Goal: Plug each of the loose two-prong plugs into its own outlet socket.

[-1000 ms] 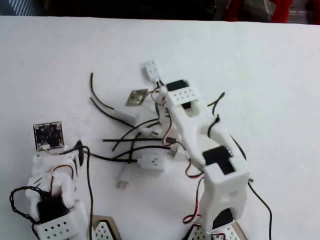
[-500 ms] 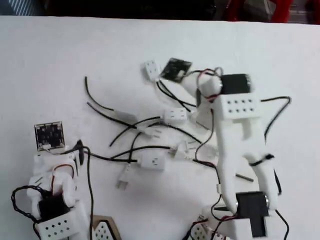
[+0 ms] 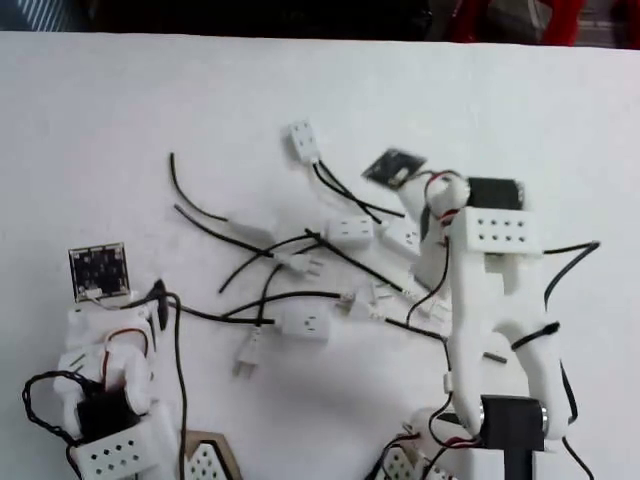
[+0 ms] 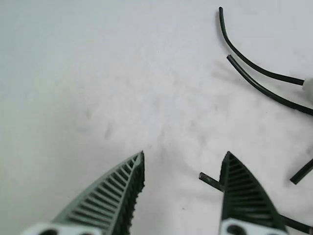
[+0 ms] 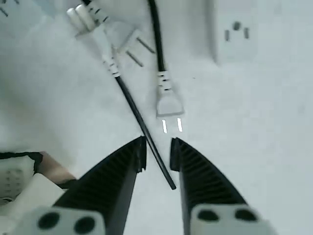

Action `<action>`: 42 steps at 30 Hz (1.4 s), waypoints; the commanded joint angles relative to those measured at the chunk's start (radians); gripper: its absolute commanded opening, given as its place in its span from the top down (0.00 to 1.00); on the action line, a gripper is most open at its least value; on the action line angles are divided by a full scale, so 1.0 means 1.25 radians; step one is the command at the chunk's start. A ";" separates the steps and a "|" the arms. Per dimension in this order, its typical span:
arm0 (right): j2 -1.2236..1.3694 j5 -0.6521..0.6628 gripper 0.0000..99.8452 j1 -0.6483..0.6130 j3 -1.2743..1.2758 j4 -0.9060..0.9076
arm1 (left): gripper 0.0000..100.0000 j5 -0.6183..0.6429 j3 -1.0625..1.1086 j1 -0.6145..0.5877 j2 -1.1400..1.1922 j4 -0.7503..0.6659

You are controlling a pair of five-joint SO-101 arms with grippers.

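Where the right claw point(image 5: 157, 142) hangs, a cord point(image 5: 131, 104) lies beside 1 plug point(image 5: 168, 103).

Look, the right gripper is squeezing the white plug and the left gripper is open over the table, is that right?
Not quite. In the right wrist view the right gripper holds nothing: the white plug lies on the table just beyond its fingertips, with a black cable passing between them. The left gripper is open over the table, as you said.
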 commanded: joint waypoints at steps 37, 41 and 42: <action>0.002 0.108 0.89 0.030 0.298 -0.429 | 0.74 0.005 -0.009 -0.007 -0.008 -0.016; 0.078 0.108 0.89 0.020 0.298 -0.434 | 0.74 0.005 -0.009 -0.007 -0.008 -0.017; 0.099 0.108 0.89 0.020 0.296 -0.441 | 0.74 0.005 -0.009 -0.007 -0.008 -0.017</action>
